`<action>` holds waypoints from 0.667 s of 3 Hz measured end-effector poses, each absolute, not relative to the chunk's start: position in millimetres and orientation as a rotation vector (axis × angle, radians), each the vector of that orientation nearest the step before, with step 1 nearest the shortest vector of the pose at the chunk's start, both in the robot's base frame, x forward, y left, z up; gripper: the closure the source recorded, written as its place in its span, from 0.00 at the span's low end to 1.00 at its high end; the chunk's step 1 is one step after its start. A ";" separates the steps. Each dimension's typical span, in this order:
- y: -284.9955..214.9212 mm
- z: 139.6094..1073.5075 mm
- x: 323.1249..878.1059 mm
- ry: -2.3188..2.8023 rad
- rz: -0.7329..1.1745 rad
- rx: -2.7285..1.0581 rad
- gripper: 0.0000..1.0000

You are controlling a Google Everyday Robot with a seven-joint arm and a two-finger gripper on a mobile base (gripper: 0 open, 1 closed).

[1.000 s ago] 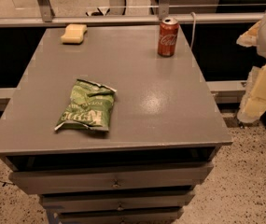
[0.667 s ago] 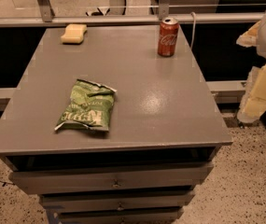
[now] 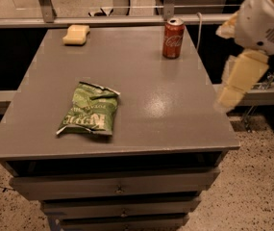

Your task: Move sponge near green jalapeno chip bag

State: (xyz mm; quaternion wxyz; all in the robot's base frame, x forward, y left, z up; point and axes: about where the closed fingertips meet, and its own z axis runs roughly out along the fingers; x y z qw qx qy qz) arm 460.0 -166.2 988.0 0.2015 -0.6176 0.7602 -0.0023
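Nearest, the grey metal drawer fronts [image 3: 117,186] under the flat grey tabletop [image 3: 165,105] showed nothing altered. On the near-left part of the top, the crumpled green foil jalapeno chip bag [image 3: 89,109] lay flat, where it had been a second before. At the right edge, the robot's pale yellow gripper [image 3: 236,78] had shifted inward from beside the table to hang by its right rim; whether it was clenched or released could not be told, and it held nothing visible. Further back, the red soda can [image 3: 173,31] stood upright, unmoved. At the far-left corner the small pale yellow foam sponge [image 3: 76,34] rested untouched, well apart from the bag. The reach seemed only to be starting.
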 end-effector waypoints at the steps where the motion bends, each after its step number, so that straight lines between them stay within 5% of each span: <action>1: -93.8 998.2 487.8 1.985 0.133 -1.742 0.00; 2: -14.8 1003.4 527.6 1.841 0.276 -1.731 0.00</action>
